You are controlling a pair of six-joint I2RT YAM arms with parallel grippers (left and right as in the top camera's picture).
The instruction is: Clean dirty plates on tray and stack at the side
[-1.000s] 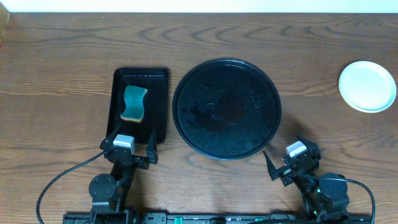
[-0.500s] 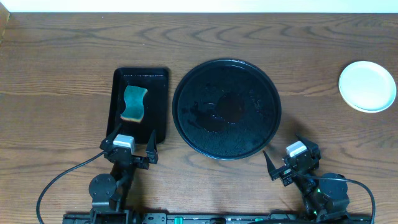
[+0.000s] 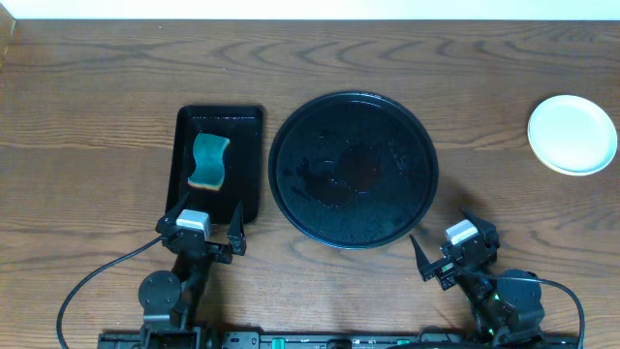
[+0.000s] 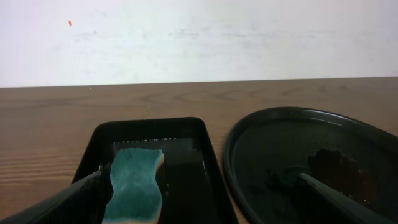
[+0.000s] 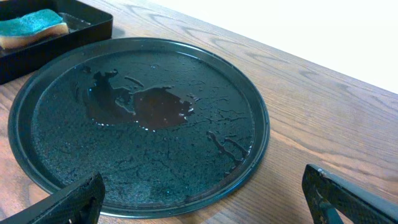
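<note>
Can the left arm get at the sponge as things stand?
Probably yes: the left gripper is open just short of the sponge, which lies uncovered in the small tray, nothing between.

Brown wooden table [image 3: 97,116], white wall [image 4: 199,37]

Wet black tray [image 3: 407,199]; white plate [image 3: 572,134] apart

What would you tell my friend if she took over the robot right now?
Left gripper: open, empty, by the near end of the small tray.
Right gripper: open, empty, near the front edge of the round tray.
Plates: off the round tray, at the far right of the table; top looks clean, count unclear.
Sponge: lying in the small tray.
Done: round tray holds no plates, only wet smears.
Left: seemingly nothing for the plates.
</note>
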